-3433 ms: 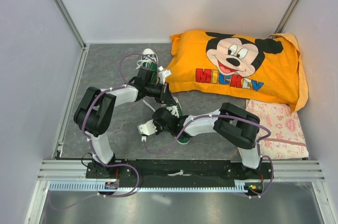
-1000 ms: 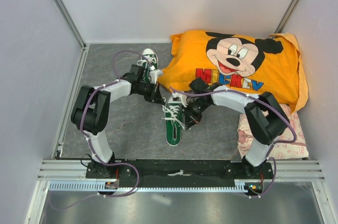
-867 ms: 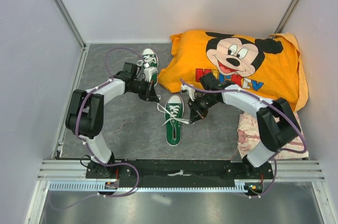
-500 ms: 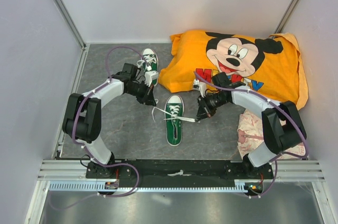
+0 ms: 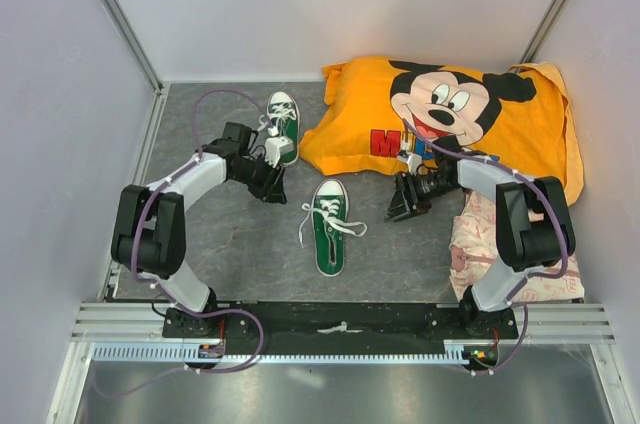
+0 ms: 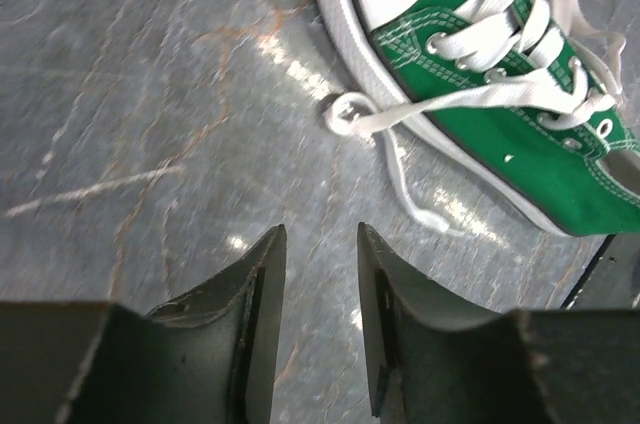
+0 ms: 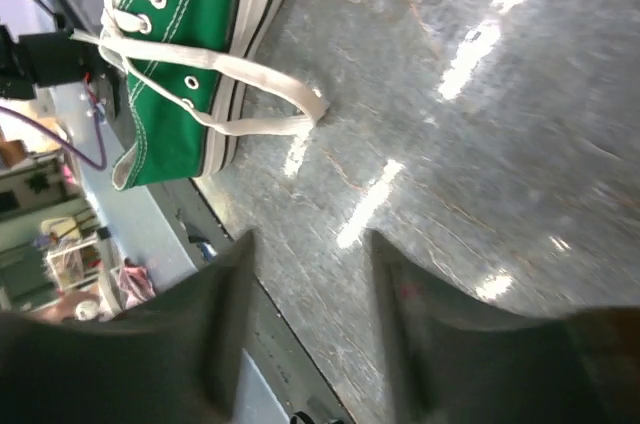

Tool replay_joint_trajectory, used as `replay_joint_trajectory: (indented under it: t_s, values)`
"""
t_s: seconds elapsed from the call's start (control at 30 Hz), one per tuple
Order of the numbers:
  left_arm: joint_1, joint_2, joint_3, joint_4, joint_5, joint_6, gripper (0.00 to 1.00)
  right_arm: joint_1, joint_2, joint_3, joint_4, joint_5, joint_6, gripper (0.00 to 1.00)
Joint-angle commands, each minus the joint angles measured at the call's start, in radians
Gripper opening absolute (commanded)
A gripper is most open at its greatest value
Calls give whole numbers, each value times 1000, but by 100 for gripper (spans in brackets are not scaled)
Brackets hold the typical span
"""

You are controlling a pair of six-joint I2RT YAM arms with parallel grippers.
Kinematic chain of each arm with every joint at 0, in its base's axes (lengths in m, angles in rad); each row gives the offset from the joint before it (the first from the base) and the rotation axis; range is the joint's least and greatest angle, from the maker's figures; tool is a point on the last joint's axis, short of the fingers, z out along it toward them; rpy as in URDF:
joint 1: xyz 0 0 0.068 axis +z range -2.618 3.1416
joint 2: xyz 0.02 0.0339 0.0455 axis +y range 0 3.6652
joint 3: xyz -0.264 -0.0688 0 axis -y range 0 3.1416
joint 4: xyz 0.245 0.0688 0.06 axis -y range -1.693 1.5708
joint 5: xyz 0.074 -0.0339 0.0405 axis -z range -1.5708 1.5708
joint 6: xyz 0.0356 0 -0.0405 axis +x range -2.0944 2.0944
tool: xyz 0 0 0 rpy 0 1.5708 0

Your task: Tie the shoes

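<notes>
Two shoes point(image 5: 329, 227) point(image 5: 281, 116) overhead; one per wrist view.

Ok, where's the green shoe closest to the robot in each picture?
Top external: near shoe in the centre, toe pointing away.
Left wrist: near shoe at upper right.
Right wrist: near shoe at upper left.
Shared landmark: its white laces, looped out onto the grey floor.
</notes>
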Motion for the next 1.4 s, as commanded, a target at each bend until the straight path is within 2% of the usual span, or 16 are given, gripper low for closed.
replay_joint_trajectory:
  t_s: [0.0,0.07,0.2,0.4,0.67,0.97,1.07,1.1,1.2,1.27,1.37]
  values:
    - [41,-88,-31,-5,-19,77,43,17,-122,34,6,42,-88,65]
    - [41,-111,-60,-15,5,115,43,45,-151,63,13,101,-154,70]
    - [41,-139,-100,-18,71,111,45,187,-187,101,61,185,-197,74]
    - [41,-165,-158,25,111,51,46,362,-142,169,177,283,-150,67]
    - [41,-197,-190,47,116,26,46,514,-69,223,217,328,-146,60]
    - [41,-220,-219,62,121,20,46,588,0,244,253,379,-131,56]
    - [41,-228,-225,64,116,19,46,589,16,260,260,405,-119,46]
    - [41,-231,-229,65,116,20,46,588,17,264,262,412,-116,38]
    - [41,-235,-235,65,114,28,46,589,5,272,263,422,-99,25]
    - [41,-238,-236,65,113,36,46,589,-16,272,257,422,-90,21]
    - [41,-237,-238,65,114,46,45,588,-49,267,236,431,-87,11]
